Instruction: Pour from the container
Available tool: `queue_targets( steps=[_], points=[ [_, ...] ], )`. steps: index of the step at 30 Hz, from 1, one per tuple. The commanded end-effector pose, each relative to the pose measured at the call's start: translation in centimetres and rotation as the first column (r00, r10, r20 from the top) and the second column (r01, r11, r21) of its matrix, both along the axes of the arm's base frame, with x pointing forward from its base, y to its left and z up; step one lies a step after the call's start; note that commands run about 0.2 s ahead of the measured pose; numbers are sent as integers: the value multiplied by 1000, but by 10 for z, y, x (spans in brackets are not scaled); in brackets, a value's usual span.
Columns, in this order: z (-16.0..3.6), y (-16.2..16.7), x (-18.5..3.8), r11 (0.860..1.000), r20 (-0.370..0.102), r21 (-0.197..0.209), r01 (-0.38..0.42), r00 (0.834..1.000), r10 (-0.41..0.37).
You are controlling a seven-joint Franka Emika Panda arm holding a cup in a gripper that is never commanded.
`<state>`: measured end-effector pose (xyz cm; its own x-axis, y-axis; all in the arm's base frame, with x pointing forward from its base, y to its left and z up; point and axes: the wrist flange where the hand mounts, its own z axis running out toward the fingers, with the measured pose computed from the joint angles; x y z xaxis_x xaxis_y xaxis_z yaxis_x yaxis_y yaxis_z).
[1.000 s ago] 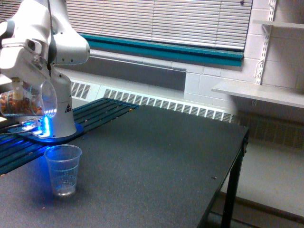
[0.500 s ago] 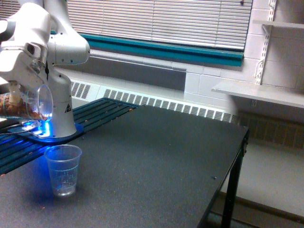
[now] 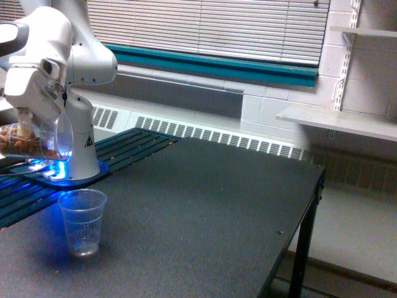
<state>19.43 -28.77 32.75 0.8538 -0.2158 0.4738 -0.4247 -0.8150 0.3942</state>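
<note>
A white robot arm stands at the exterior view's left edge, on a black table (image 3: 205,205). Its gripper (image 3: 26,121) is turned nearly level and is closed around the container (image 3: 38,140), a clear, wide-mouthed plastic cup. The fingers themselves are outside the exterior view. The container is held in the air, tipped over on its side, so its long axis runs roughly level. Its open mouth faces the exterior view's right, and its base points toward the left edge. Brown granular pieces sit inside, spread along the lower side, reaching close to the rim.

Below it, standing upright on the table, is a smaller clear cup (image 3: 82,222). This cup lies beneath and a little to the right of the container's mouth, apart from it and not touching. It looks empty. The pour likely depends on the rim staying above this cup's opening as the container tilts further.
</note>
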Motion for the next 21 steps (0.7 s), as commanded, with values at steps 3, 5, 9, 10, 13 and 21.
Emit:
queue_targets(
  steps=[3,5,9,10,13,21],
  points=[
    [1,-6,1,996,32,-11,84,996,-83],
    [0,-8,-1,996,26,-20,88,996,-88],
    [-2,-9,-3,995,18,-33,95,995,-94],
    [-2,-9,-3,995,16,-37,95,995,-94],
    [-3,-9,-2,995,10,-44,91,996,-90],
    [-4,-6,4,996,4,-52,69,998,-69]
  ],
)
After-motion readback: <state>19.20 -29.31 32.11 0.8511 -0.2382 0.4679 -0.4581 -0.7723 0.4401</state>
